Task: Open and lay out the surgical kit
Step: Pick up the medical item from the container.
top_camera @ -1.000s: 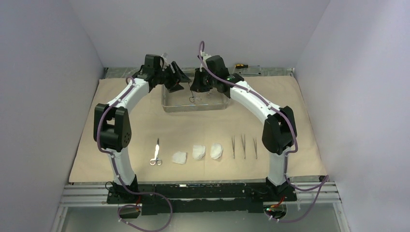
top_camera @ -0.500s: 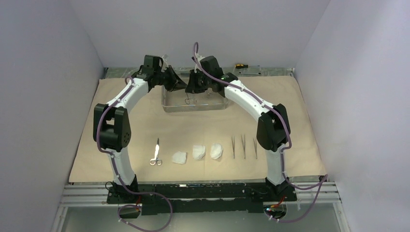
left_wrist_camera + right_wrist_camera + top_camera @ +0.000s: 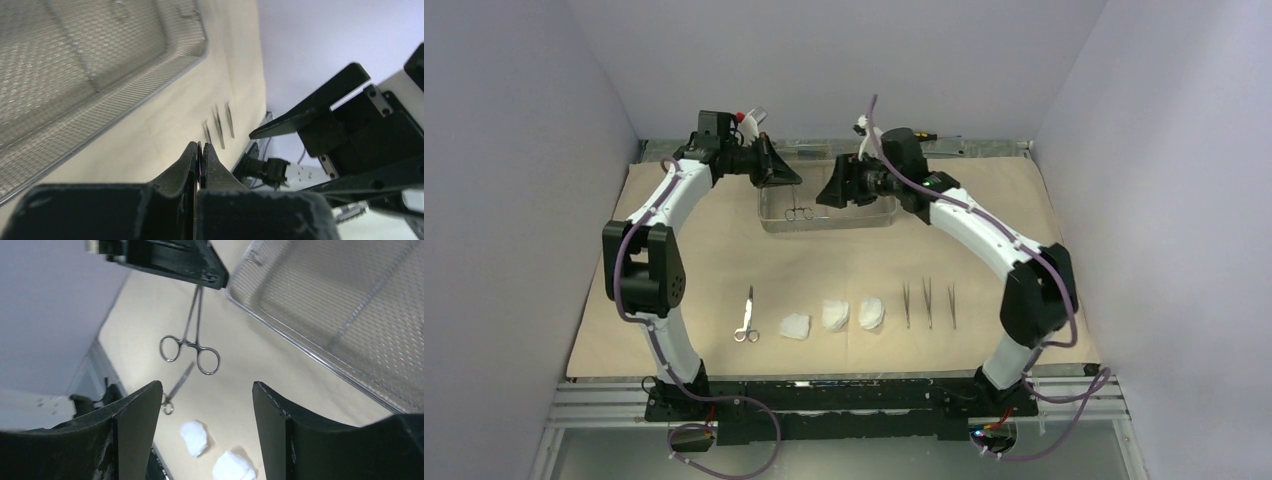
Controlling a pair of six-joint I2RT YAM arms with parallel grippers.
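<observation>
Grippers still close together, right elbow swung wider since a second ago. Hanging clamp [image 3: 799, 211] earlier under right side, now with left.

Left gripper clamped tight on clamp's tip end, rings hanging down. Seen from above against left part of tray [image 3: 844, 226]; from right wrist view against cloth [image 3: 704, 260] just beside tray corner, so exact spot over tray or cloth cannot be told. From left wrist view, fingers [image 3: 182, 165] pressed together on a thin steel sliver.

Tray at far middle of cloth.

Right gripper just right of clamp, not touching it, spread wide, gripping nothing.

Near row on cloth, left to right: scissors flat, rings toward near edge; three gauze pads [image 3: 835, 315] side by side, slightly apart; three tweezers [image 3: 928, 303] parallel, near each other.
</observation>
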